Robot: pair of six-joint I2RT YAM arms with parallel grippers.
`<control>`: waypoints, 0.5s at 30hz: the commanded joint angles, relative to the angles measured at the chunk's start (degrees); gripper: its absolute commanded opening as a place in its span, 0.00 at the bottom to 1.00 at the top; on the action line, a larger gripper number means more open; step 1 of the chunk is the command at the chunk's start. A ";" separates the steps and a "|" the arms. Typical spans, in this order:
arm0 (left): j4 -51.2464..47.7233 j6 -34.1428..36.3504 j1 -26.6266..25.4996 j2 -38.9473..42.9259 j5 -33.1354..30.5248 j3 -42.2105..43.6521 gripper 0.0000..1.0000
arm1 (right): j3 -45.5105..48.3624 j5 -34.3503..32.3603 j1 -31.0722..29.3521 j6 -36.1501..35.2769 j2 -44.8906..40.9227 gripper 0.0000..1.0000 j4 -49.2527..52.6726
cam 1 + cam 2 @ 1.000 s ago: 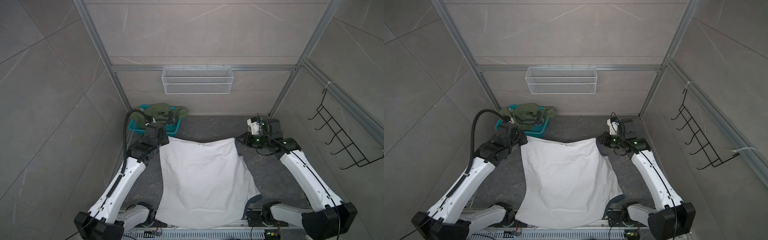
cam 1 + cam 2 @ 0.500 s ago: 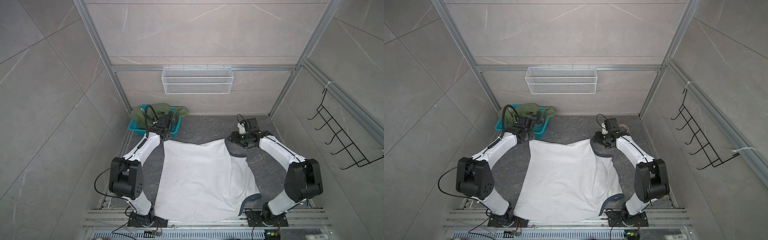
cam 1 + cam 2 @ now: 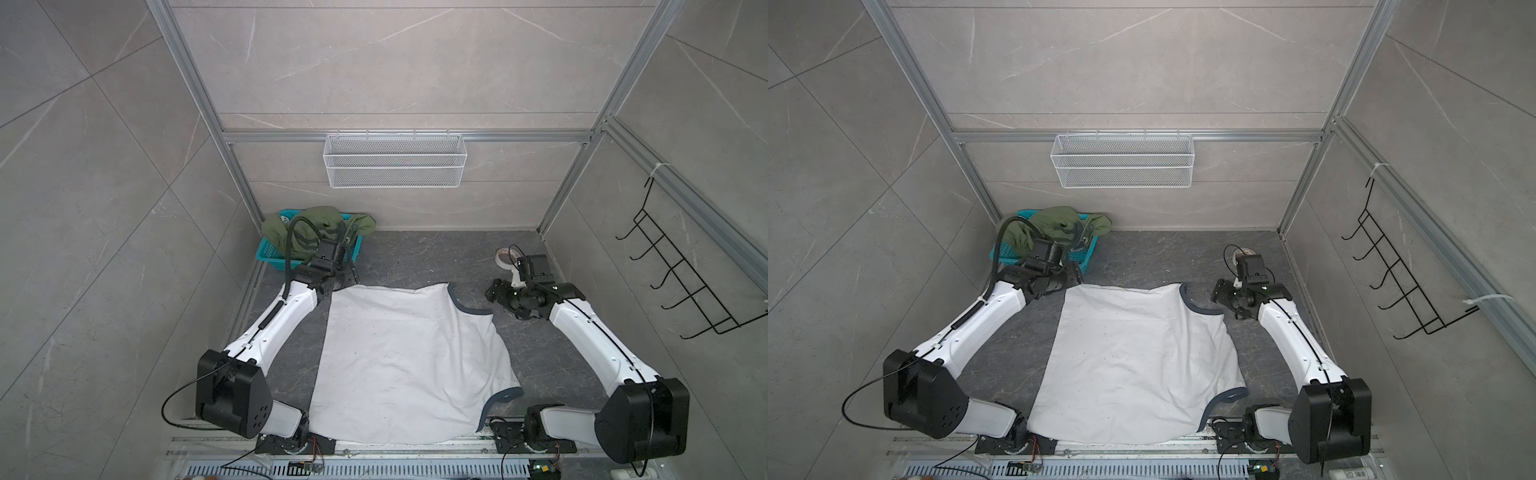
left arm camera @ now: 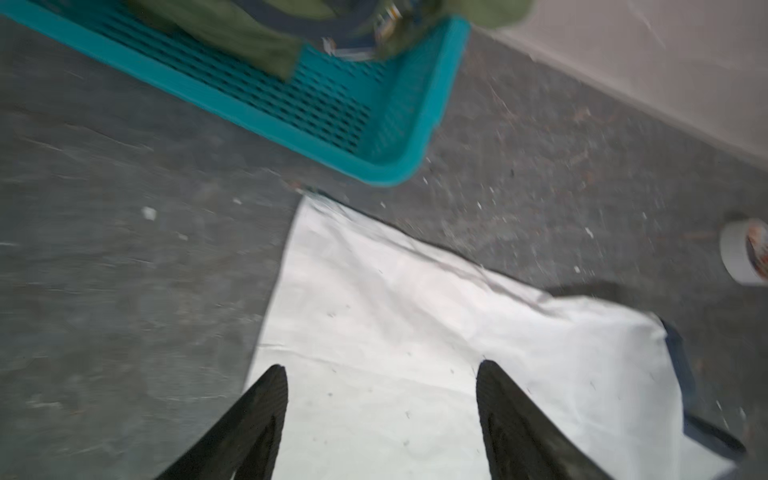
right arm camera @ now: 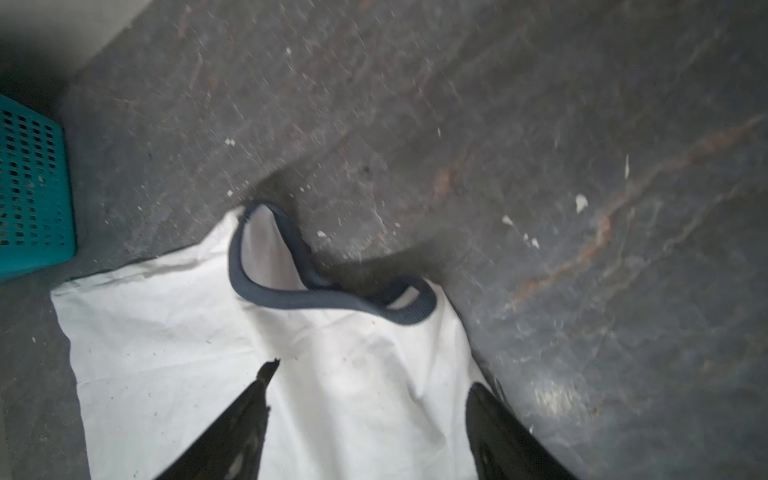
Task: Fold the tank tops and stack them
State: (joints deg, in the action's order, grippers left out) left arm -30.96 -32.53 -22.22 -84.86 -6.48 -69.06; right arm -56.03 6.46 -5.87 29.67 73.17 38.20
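Observation:
The white tank top (image 3: 407,357) (image 3: 1138,357) lies spread flat on the dark table, with navy trim showing along its right side. My left gripper (image 3: 347,277) (image 4: 380,368) hovers open over the top's far left corner (image 4: 415,316), holding nothing. My right gripper (image 3: 492,293) (image 5: 370,374) stands open at the far right corner, just short of the navy-trimmed opening (image 5: 291,297), with only cloth (image 5: 353,353) below it. The olive green tank top (image 3: 320,228) (image 3: 1054,222) sits bunched in the teal basket (image 3: 270,251).
The teal basket (image 4: 407,124) stands in the back left corner, close behind my left gripper. A tape roll (image 3: 505,258) (image 4: 744,257) lies at the back right. A white wire basket (image 3: 395,166) hangs on the back wall and a black hook rack (image 3: 673,282) on the right wall.
Both grippers have gone from shut to open and let go of the white top's far corners. Its far edge now rests on the table.

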 commanded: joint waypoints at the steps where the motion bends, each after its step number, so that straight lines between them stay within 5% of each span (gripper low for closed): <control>1: 7.61 -1.97 -0.89 -5.77 9.57 3.70 0.74 | 4.70 2.21 0.22 2.79 -2.01 0.76 2.05; 6: 13.26 -3.24 -0.88 -13.14 11.96 5.18 0.74 | 9.88 2.67 0.24 4.68 -0.60 0.75 0.40; 11: 14.40 -3.88 -0.66 -17.56 9.51 6.13 0.74 | 11.73 -4.72 0.24 5.46 1.55 0.74 0.18; 15: 13.97 -5.92 0.49 -19.11 6.21 8.48 0.75 | 12.39 -4.49 0.24 5.66 4.01 0.69 -0.56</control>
State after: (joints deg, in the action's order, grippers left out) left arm -17.91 -36.12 -22.81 -102.89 2.42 -62.06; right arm -44.69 4.01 -5.85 34.35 75.64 38.54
